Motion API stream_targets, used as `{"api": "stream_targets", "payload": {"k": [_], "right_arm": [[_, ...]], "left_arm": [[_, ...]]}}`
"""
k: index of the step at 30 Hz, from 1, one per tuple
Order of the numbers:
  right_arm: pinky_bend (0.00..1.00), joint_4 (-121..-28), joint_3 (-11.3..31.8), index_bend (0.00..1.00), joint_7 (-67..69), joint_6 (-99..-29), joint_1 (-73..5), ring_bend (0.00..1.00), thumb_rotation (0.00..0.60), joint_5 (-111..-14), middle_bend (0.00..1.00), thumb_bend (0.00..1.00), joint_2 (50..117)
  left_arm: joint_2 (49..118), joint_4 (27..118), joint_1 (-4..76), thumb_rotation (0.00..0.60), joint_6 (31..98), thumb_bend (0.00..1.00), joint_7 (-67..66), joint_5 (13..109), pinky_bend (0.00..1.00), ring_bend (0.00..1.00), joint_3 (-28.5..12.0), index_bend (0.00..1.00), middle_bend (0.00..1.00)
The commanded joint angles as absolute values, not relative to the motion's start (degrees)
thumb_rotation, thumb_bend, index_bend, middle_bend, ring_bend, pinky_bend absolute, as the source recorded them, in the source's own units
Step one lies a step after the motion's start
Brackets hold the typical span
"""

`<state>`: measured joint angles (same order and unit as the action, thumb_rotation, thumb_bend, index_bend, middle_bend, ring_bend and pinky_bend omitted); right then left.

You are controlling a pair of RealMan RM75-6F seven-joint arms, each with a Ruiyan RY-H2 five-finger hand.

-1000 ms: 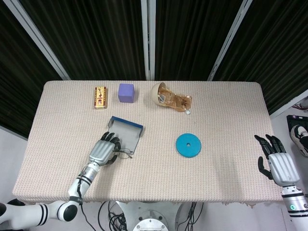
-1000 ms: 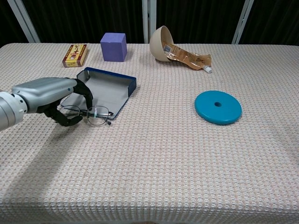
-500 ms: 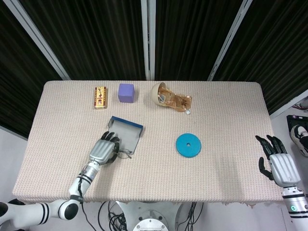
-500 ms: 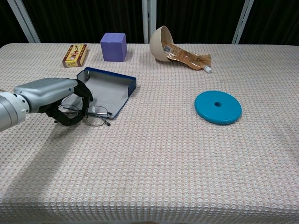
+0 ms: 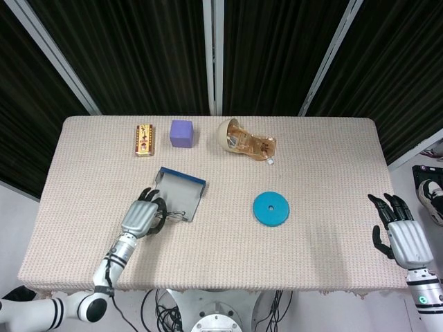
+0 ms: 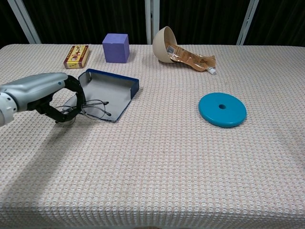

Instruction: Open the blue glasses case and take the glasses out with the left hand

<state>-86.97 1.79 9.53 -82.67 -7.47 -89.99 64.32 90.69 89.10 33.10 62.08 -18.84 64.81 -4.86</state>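
The blue glasses case [image 5: 183, 195] [image 6: 107, 92] lies open on the table, its grey inside bare. My left hand [image 5: 142, 216] [image 6: 40, 94] sits at the case's near left corner, fingers curled around the thin wire-framed glasses [image 6: 90, 110] [image 5: 171, 215]. It holds one side of them while the other lens and temple reach over the case's front edge. My right hand [image 5: 398, 236] rests at the table's right edge, fingers apart and holding nothing; the chest view does not show it.
A teal disc [image 5: 270, 208] [image 6: 222, 109] lies right of the case. Along the far edge stand a yellow box [image 5: 144, 139] [image 6: 76, 56], a purple cube [image 5: 181, 133] [image 6: 116, 47] and a tipped beige bowl [image 5: 229, 133] [image 6: 163, 44] with a wrapper [image 6: 193, 58].
My left hand has closed further on the glasses and risen slightly, still at the case's front edge. The right hand has not moved.
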Motion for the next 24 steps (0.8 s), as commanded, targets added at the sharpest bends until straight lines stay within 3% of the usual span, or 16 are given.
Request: {"api": "stream_targets", "payload": {"k": [1,7,18,20,24], "right_arm": [[0.00,-86.89,1.80,0.00,9.57,-82.68,-7.58,0.00,0.600,-90.15,0.16,0.66,64.37],[0.00,-86.79,1.79,0.00,9.60,-82.77,-7.77,0.00,0.600,-90.54,0.16,0.66,64.42],[0.00,-87.30,1.70,0.00,9.16,-82.73,-7.99,0.00,0.600,-90.83,0.16,0.66,64.30],[0.00,-87.42,1.64,0.00,9.09,-82.87,-7.94,0.00,0.600,-90.97,0.16,0.66,64.22],[0.00,-87.50,1.56,0.00,9.08,-83.37,-7.64,0.00,0.600,-91.00,0.16,0.66,64.11]], "left_arm": [[88.00,92.88,30.78,0.600,64.29,0.57,-18.61,65.11,0.03,0.08,-3.57,0.69,0.32],[84.75,97.98,26.98,0.600,67.93,0.57,-18.73,65.63,0.04,0.08,-1.21,0.70,0.32],[84.14,100.15,25.30,0.600,67.77,0.56,-22.16,66.45,0.03,0.08,1.29,0.68,0.31],[84.52,99.58,25.74,0.600,66.44,0.55,-23.06,65.78,0.03,0.07,1.33,0.59,0.28],[83.84,100.18,26.97,0.600,63.55,0.38,-23.40,63.79,0.01,0.00,0.46,0.18,0.15]]}}
